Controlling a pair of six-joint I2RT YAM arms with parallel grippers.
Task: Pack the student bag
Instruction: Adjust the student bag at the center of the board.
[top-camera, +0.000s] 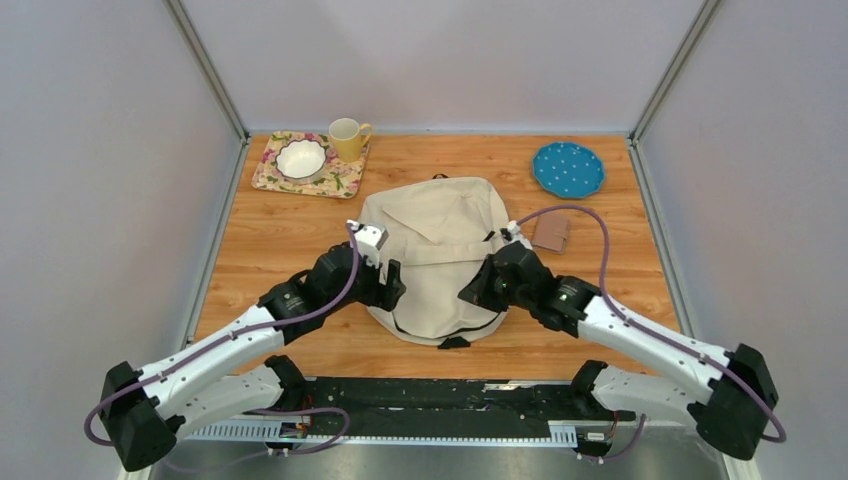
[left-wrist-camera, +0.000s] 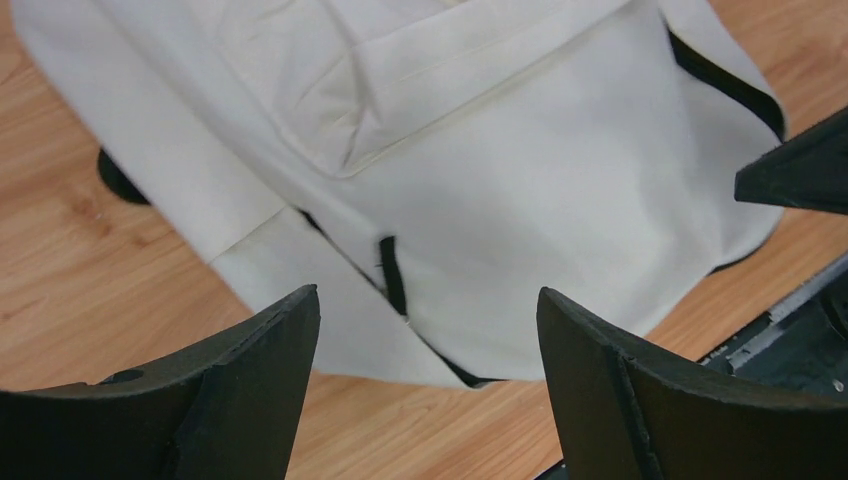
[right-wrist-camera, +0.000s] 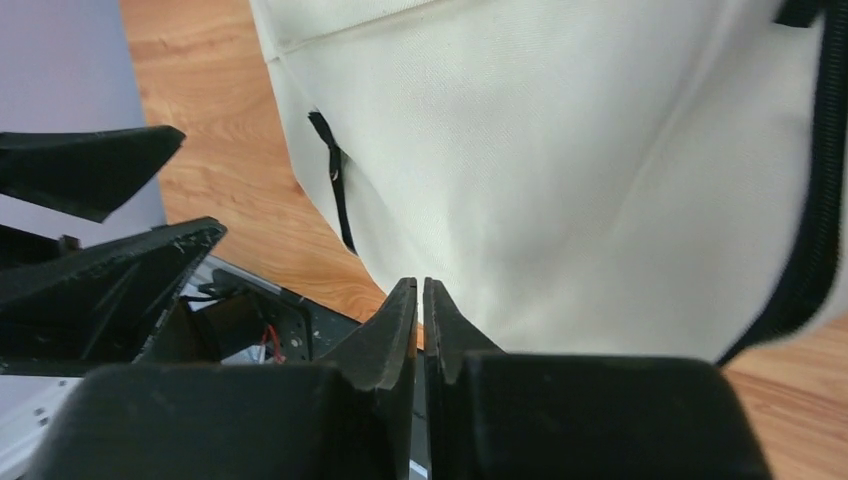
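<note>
Centrally on the wooden table (top-camera: 280, 235) lies the student bag (top-camera: 435, 240), a cream fabric backpack laid flat. Its black top loop points toward the far wall and a black strap end shows at its near edge. Both arms reach in from the near side and flank the bag's lower half.

The left end effector (top-camera: 392, 285) sits at the bag's near-left side. In the left wrist view its two dark fingers (left-wrist-camera: 270, 340) stand wide apart with nothing between them. Past them the pale fabric, the front flap pocket and a short black strap tab are visible.

The right end effector (top-camera: 470, 292) sits at the bag's near-right side. In the right wrist view its fingers (right-wrist-camera: 395, 330) are drawn almost together, with only a thin slit between them, and their tips are in the air above the bag's lower half. A black zipper line runs down the bag at the right of that view.

At the far-left corner a floral tray (top-camera: 268, 165) carries a white bowl (top-camera: 300, 157), and a yellow mug (top-camera: 348, 140) stands at its far-right corner. A blue dotted plate (top-camera: 568, 168) lies at the far right, well apart from the bag. A small flat brown item (top-camera: 551, 232) lies just beside the bag's right edge.
</note>
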